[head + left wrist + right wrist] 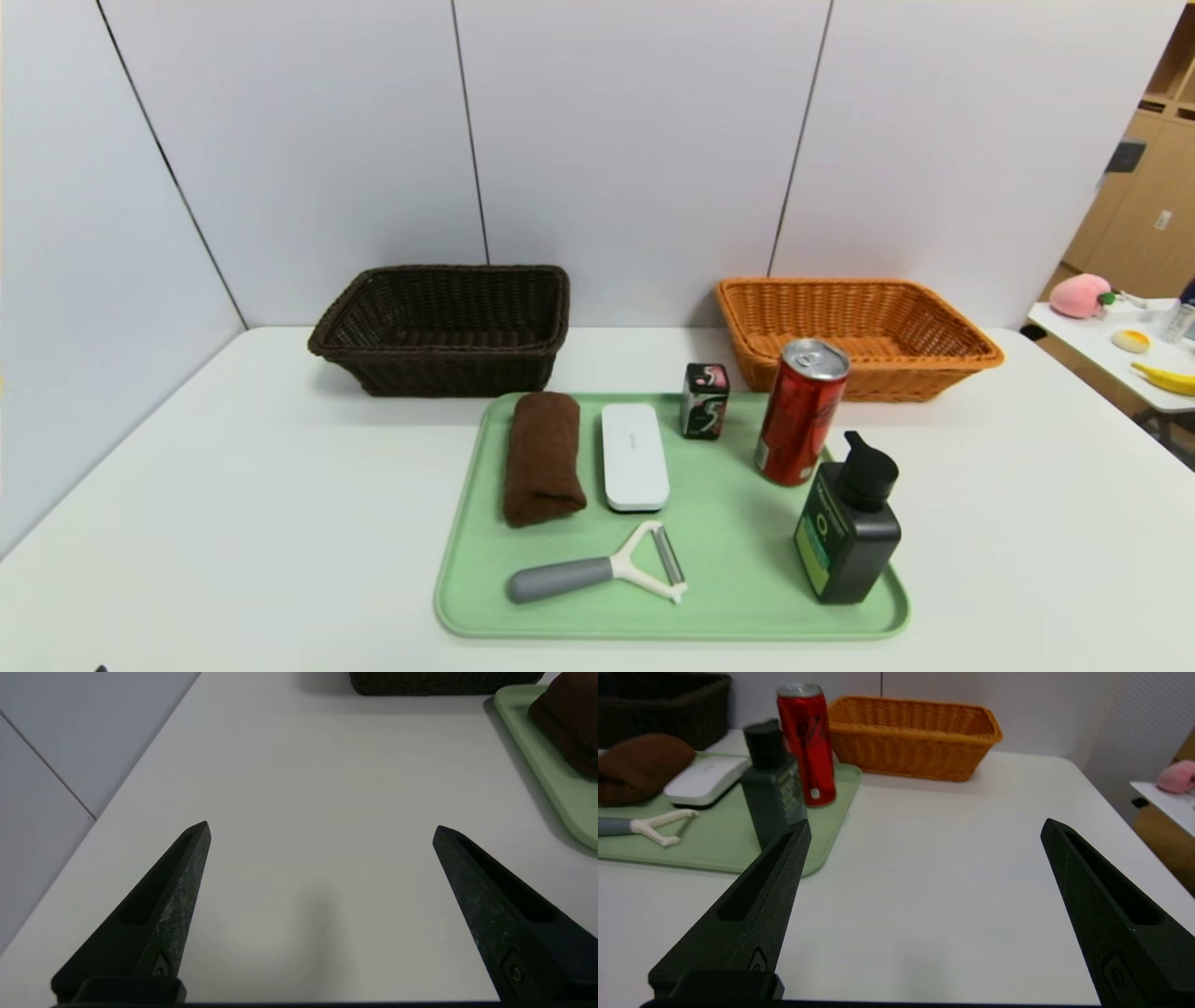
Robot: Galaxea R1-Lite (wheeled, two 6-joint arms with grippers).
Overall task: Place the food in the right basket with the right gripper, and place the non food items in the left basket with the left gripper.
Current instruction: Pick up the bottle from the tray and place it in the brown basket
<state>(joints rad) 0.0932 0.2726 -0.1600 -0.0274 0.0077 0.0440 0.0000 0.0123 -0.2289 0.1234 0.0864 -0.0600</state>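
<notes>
Both grippers, left gripper (pixel 321 828) and right gripper (pixel 926 826), stood spread and empty. The red can (pixel 801 412) was probably easy to tip, standing just beside the pump bottle (pixel 848 532).

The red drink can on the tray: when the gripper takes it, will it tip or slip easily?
The red drink can is tall and narrow and stands upright on the green tray, so a sideways nudge would probably tip it. Its smooth round wall looks slippery. Lying down it would likely roll. The pump bottle stands close beside it.
</notes>
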